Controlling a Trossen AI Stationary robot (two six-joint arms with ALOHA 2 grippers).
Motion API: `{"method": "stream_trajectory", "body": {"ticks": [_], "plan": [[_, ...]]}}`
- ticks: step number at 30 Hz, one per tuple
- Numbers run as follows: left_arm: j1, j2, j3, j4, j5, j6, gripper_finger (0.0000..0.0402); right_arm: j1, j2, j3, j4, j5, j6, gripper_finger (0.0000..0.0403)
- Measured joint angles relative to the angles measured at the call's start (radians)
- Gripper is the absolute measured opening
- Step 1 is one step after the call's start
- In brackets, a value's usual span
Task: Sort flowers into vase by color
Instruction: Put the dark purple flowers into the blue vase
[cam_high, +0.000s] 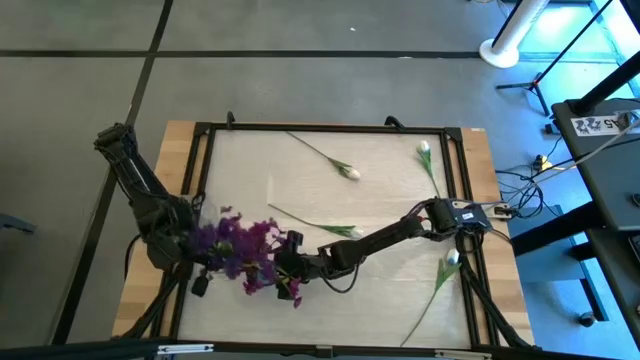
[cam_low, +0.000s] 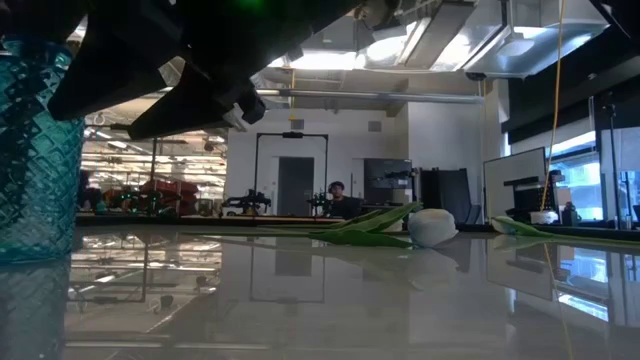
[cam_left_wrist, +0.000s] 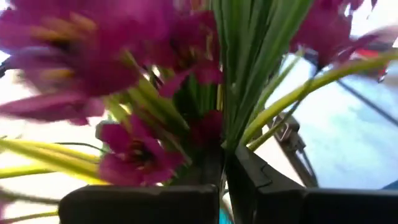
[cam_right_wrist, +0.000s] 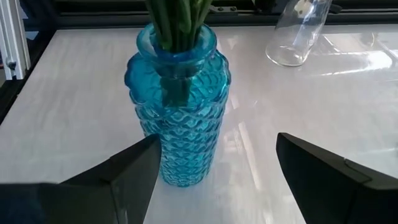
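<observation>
1. Four white flowers lie loose on the desk, so we judge the task partly done; the purple flowers (cam_high: 240, 250) already stand bunched in the blue vase (cam_right_wrist: 177, 112) near the desk's front-left corner, and the clear vase (cam_right_wrist: 295, 31) shows no stems in it.
2. We count the white ones: one (cam_high: 350, 172) near the back edge; one (cam_high: 424, 150) at the back-right corner; one (cam_high: 343, 231) mid-desk; one (cam_high: 452, 258) by the right edge.
3. We count two vases; how many purple stems, we cannot tell.
4. The left gripper (cam_left_wrist: 224, 168) has its jaws closed on the purple stems above the vase; the right gripper (cam_right_wrist: 214, 168) faces the blue vase, jaws apart and holding nothing.
</observation>
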Motion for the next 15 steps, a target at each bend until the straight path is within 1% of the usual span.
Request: {"method": "stream_trajectory", "body": {"ticks": [7, 10, 12, 15], "plan": [[0.000, 0.088, -0.001, -0.009, -0.008, -0.024, 0.0005, -0.008, 0.001, 0.000, 0.000, -0.024, -0.009, 0.0317], [-0.002, 0.116, -0.022, 0.002, -0.016, -0.053, 0.0005, -0.007, 0.002, 0.000, -0.002, -0.024, -0.009, 0.0317], [-0.009, 0.123, -0.046, 0.004, -0.021, -0.081, 0.0005, -0.008, 0.003, 0.000, -0.004, -0.025, -0.010, 0.0317], [-0.022, 0.121, -0.053, 0.006, -0.034, -0.072, 0.0009, -0.008, 0.003, 0.000, -0.008, -0.034, -0.010, 0.0317]]}}
